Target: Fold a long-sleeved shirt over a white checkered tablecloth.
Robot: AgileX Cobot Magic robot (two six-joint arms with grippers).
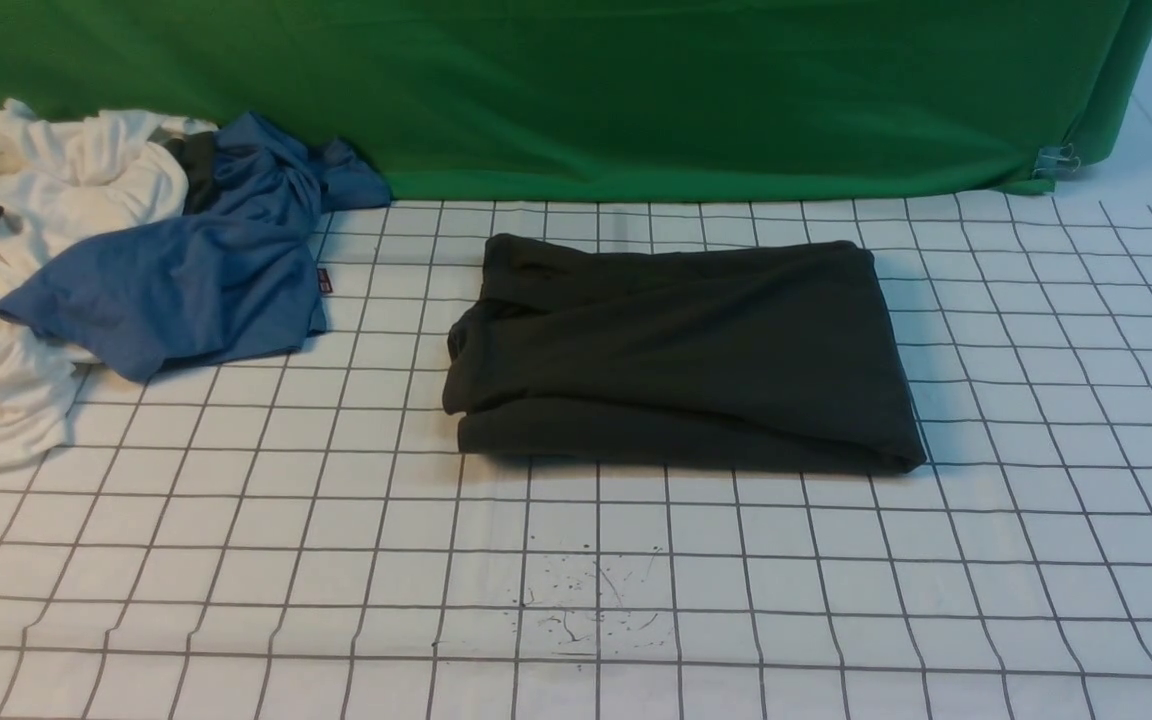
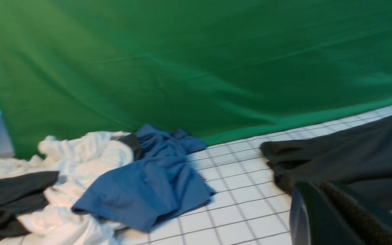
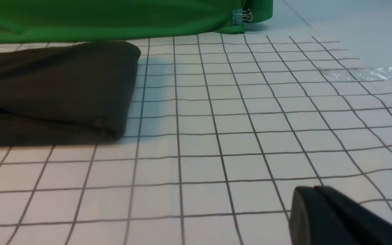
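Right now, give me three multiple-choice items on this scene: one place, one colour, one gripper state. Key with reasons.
1. Where is the blue garment?
A) Right of the dark shirt
B) Left of the dark shirt
C) On top of the dark shirt

2. What colour are the tablecloth's grid lines?
A) Red
B) Yellow
C) Dark grey

3. How does the left gripper stand?
A) Shut, holding nothing
B) Wide open
C) Shut on the blue garment

Key:
1 B: the front view shows the blue garment left of the dark shirt.
2 C: dark grey lines cross the white tablecloth.
3 A: the left gripper's fingers meet, with no cloth between them.
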